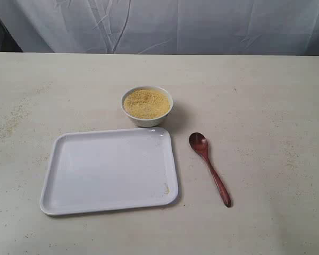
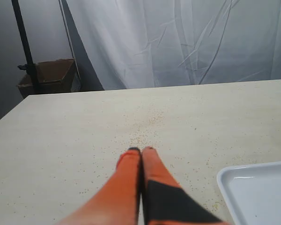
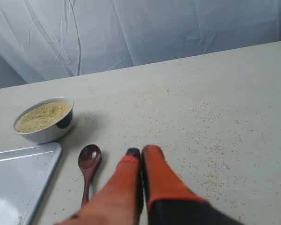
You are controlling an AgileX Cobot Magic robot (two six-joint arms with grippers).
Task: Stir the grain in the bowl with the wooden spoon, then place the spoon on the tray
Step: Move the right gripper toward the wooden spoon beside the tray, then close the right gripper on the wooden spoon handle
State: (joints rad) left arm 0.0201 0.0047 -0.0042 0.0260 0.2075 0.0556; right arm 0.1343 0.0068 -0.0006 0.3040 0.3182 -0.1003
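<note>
A small white bowl (image 1: 147, 106) heaped with yellow-tan grain (image 1: 147, 103) stands mid-table, just behind the large white tray (image 1: 109, 170). The dark red-brown wooden spoon (image 1: 209, 168) lies flat on the table to the right of the tray, its oval end toward the bowl. No arm shows in the exterior view. In the right wrist view my right gripper (image 3: 141, 151) is shut and empty, beside the spoon (image 3: 88, 164), with the bowl (image 3: 44, 120) and the tray's corner (image 3: 18, 178) beyond. My left gripper (image 2: 141, 150) is shut and empty over bare table near the tray's corner (image 2: 257, 192).
Loose grains are scattered over the pale tabletop (image 1: 266, 106), thickest at the left. A white cloth backdrop (image 1: 165, 24) hangs behind the table's far edge. A cardboard box (image 2: 49, 75) and a dark stand sit beyond the table's corner in the left wrist view.
</note>
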